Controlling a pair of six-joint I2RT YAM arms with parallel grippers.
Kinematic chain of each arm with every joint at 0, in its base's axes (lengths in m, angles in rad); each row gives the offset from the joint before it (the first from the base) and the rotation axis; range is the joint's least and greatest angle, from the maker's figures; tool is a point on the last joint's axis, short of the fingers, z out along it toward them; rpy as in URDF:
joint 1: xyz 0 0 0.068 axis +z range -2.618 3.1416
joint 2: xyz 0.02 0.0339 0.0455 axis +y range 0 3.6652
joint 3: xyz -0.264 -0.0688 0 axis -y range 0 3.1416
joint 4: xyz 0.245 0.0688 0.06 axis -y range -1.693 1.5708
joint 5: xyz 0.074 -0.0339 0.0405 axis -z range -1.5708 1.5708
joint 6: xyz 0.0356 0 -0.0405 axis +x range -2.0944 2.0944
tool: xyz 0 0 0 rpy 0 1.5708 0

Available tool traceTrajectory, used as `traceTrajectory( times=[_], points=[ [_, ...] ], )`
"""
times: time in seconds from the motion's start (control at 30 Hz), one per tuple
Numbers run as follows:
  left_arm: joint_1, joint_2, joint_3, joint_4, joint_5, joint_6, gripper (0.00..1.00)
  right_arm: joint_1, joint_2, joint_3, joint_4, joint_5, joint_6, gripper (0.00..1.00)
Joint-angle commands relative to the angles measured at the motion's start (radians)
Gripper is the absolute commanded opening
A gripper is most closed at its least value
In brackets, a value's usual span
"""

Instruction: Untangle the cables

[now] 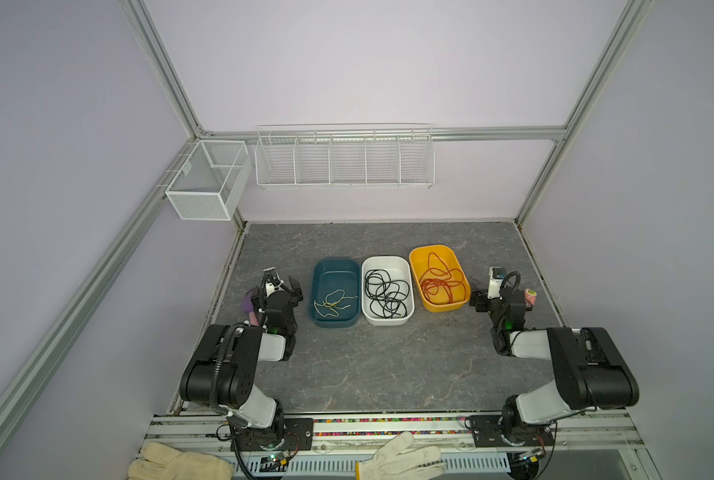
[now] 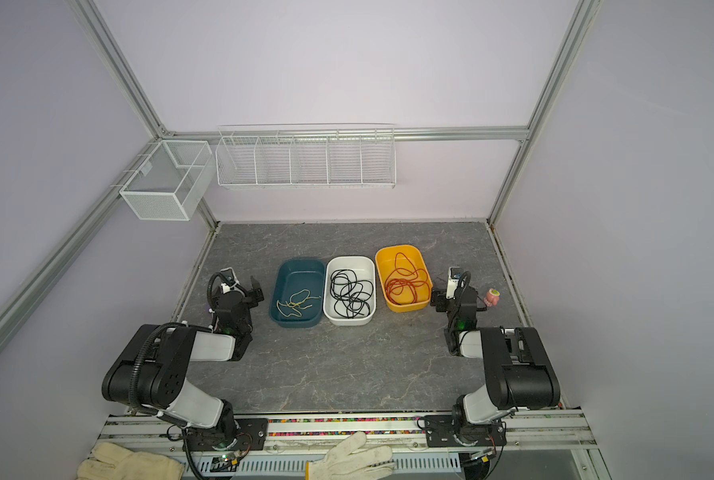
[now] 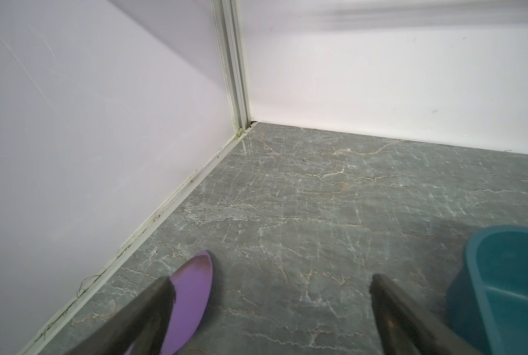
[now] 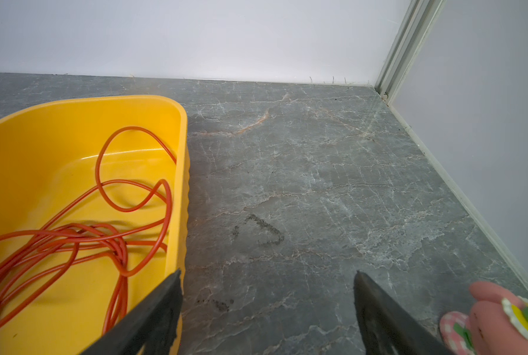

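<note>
Black cable coiled lengthwise in the white tub; pale yellow cable in the teal tub to its left, red cable in the yellow tub to its right. Left gripper and right gripper: jaws wide apart, empty.

Top view, one moment. The white bin sat mid-surface and held a black cable in loose overlapping loops. Just left of the white bin stood a teal bin with a pale yellow cable tangled toward its near end. Just right of the white bin, set slightly farther back, stood a yellow bin with a red cable, coils bunched at the near end. The left gripper hung left of the white bin, beyond the teal bin and apart from it. The right gripper stood right of the white bin, close by the yellow bin's near corner; contact could not be told. A pink toy lay further right again.
</note>
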Motion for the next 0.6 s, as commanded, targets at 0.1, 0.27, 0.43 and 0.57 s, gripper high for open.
traceTrajectory(
  times=[0.1, 0.27, 0.43, 0.57],
  points=[
    [0.004, 0.000, -0.011, 0.029, 0.011, 0.015, 0.99, 0.001, 0.007, 0.016, -0.002, 0.016, -0.024, 0.88],
    [0.004, 0.000, -0.010, 0.029, 0.011, 0.016, 0.99, 0.002, 0.007, 0.016, -0.003, 0.014, -0.024, 0.88],
    [0.004, 0.000, -0.010, 0.029, 0.011, 0.015, 0.99, 0.001, 0.009, 0.021, -0.011, 0.013, -0.024, 0.88],
    [0.004, 0.001, -0.010, 0.029, 0.011, 0.015, 0.99, -0.006, 0.006, 0.020, -0.016, -0.002, -0.020, 0.88]
  ],
)
